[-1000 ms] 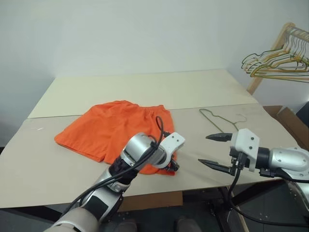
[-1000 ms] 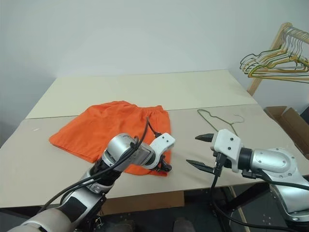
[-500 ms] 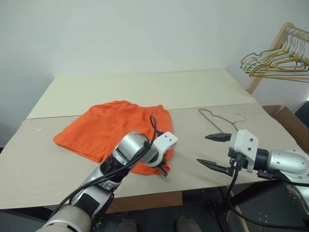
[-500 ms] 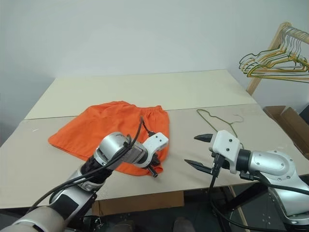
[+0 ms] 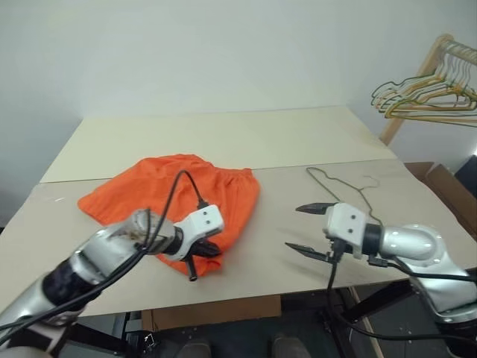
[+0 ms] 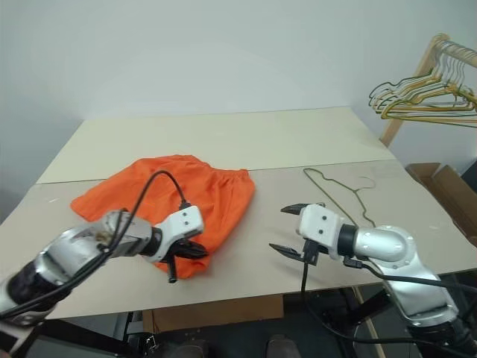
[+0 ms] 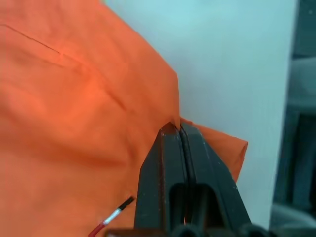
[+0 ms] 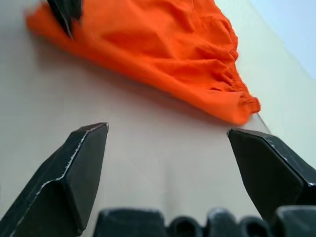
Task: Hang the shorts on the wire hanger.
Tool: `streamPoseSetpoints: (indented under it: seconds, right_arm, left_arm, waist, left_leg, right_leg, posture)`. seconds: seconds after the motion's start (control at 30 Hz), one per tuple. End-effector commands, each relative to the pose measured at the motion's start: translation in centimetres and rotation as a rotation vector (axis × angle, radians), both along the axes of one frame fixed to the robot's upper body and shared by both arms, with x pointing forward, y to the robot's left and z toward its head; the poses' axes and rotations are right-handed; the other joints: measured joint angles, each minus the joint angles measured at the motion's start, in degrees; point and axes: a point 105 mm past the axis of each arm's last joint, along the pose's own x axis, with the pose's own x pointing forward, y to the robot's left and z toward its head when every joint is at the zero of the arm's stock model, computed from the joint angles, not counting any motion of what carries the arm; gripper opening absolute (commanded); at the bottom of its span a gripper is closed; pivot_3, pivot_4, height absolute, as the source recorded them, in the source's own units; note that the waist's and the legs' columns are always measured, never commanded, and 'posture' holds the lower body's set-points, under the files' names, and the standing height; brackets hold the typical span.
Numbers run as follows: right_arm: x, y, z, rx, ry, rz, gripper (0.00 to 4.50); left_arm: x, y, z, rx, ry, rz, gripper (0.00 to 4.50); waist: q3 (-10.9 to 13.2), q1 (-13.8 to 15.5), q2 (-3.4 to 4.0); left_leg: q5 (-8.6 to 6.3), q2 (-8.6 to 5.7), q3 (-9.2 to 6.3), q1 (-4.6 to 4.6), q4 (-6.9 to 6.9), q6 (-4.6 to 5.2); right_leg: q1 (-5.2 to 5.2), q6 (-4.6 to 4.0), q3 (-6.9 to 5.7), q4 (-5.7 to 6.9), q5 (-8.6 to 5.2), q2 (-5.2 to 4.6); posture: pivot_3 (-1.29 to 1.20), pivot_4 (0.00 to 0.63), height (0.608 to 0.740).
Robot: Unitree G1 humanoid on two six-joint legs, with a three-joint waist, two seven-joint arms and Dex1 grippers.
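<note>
L gripper [image 7: 175, 129]: fingers pinched on near corner of shorts [image 5: 171, 186], mid-table [image 5: 223, 134]. R gripper [image 5: 302, 230]: spread wide, holding nothing, bare tabletop ahead. Wire hanger [image 5: 344, 185] flat just behind it, near right edge.

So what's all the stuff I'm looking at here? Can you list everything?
shorts: one pair, bright orange, on the near table, its near edge pinched by the left gripper.
wire hanger: one, thin grey-brown, flat on the near table to the right of the shorts, apart from them.
bunched hangers: several, gold and green, hanging on the rack at far right.
rack: one, pale wood, far right.
tables: two, cream, pushed together.
cardboard box: one, brown, right of the tables.
left gripper: one, black fingers, shut on the shorts' edge.
right gripper: one, black fingers, open, above the table between shorts and hanger.
</note>
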Motion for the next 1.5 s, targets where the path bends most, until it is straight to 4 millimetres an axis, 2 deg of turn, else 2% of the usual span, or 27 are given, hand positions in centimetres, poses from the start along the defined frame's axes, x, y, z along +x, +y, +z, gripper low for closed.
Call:
streamPoseSetpoints:
  seconds: [0.03,0.13,0.3,0.47,0.6,0.73,1.03,1.07,1.23,1.37,1.5]
  right_arm:
    - [2.2,2.0,-1.4,-0.131,-0.198,0.052,4.5]
    - [5.0,3.8,-2.2,-0.166,-0.288,0.042,4.5]
    - [8.9,6.3,-2.4,-0.201,-0.41,0.03,4.5]
    - [10.5,7.7,-3.1,-0.241,-0.455,0.094,4.5]
    - [11.3,8.4,-3.7,-0.27,-0.473,0.14,4.5]
    - [11.6,8.8,-3.6,-0.288,-0.491,0.2,3.58]
    - [12.0,9.0,-2.9,-0.294,-0.555,0.242,0.22]
    - [12.1,8.8,-2.9,-0.3,-0.563,0.241,0.03]
    - [12.7,6.4,-2.4,-0.345,-0.603,0.213,0.03]
    - [13.6,1.7,-0.5,-0.409,-0.665,0.13,0.03]
    - [13.3,-2.7,0.8,-0.477,-0.697,0.067,0.03]
  left_arm:
    - [-0.8,1.0,3.4,-0.08,-0.112,-0.117,0.03]
    - [-1.8,2.8,4.4,-0.082,-0.134,-0.145,0.03]
    - [-3.6,4.7,5.2,-0.098,-0.145,-0.163,0.03]
    - [-5.0,5.8,4.8,-0.077,-0.145,-0.139,0.03]
    - [-5.9,6.0,4.9,-0.093,-0.141,-0.122,0.03]
    - [-6.3,6.2,4.6,-0.088,-0.138,-0.096,0.0]
    - [-7.2,6.3,4.2,-0.11,-0.141,-0.093,0.0]
    - [-7.2,6.3,4.2,-0.113,-0.145,-0.094,0.0]
    - [-7.1,6.8,3.3,-0.056,-0.178,-0.124,0.0]
    - [-5.2,6.9,2.6,-0.01,-0.245,-0.143,0.0]
    - [-3.2,6.6,2.7,-0.005,-0.29,-0.181,0.0]
  waist:
    - [0.0,0.1,-0.01]
    - [0.0,0.0,-0.02]
    - [0.0,-0.1,-0.03]
    - [0.0,0.4,-0.03]
    - [0.0,0.2,-0.03]
    - [0.0,0.2,-0.04]
    - [0.0,0.1,-0.03]
    - [0.0,0.1,-0.03]
    - [0.0,0.3,-0.03]
    - [0.0,0.7,-0.01]
    - [0.0,0.0,-0.03]
  left_leg:
    - [0.0,0.0,0.01,0.0,0.01,0.0]
    - [0.0,0.02,0.07,-0.01,-0.01,0.0]
    - [0.05,0.03,0.2,-0.34,-0.04,-0.07]
    - [0.1,0.03,0.2,-0.44,-0.09,-0.16]
    - [0.12,0.03,0.2,-0.4,-0.09,-0.18]
    - [0.13,0.03,0.22,-0.2,-0.09,-0.21]
    - [0.16,0.23,0.28,0.08,-0.42,-0.24]
    - [0.17,0.26,0.3,0.09,-0.44,-0.26]
    - [0.17,0.36,0.36,0.11,-0.45,-0.27]
    - [0.24,0.35,0.4,0.12,-0.45,-0.39]
    - [0.26,0.38,0.43,0.11,-0.45,-0.41]
  right_leg:
    - [-0.02,0.0,0.0,0.01,0.0,0.0]
    - [-0.16,-0.01,0.08,0.08,0.01,0.0]
    - [-0.72,-0.06,0.3,0.3,0.04,0.03]
    - [-0.82,-0.07,0.31,0.32,0.05,0.04]
    - [-0.82,-0.11,0.32,0.36,0.09,0.04]
    - [-0.82,-0.15,0.41,0.72,0.05,0.06]
    - [-0.83,-0.27,0.6,0.84,0.0,0.34]
    - [-0.85,-0.29,0.63,0.84,0.01,0.38]
    - [-0.85,-0.37,0.66,0.82,0.02,0.47]
    - [-0.83,-0.41,0.66,0.82,0.03,0.47]
    - [-0.84,-0.44,0.68,0.79,0.05,0.49]
  posture:
    - [-0.05,0.0,0.74]
    - [-0.02,0.0,0.74]
    - [0.02,0.0,0.74]
    - [0.05,0.0,0.74]
    - [0.08,0.0,0.74]
    - [0.09,0.0,0.74]
    - [0.1,0.0,0.74]
    - [0.1,0.0,0.74]
    - [0.09,0.0,0.74]
    - [0.03,0.0,0.74]
    - [-0.02,0.0,0.74]
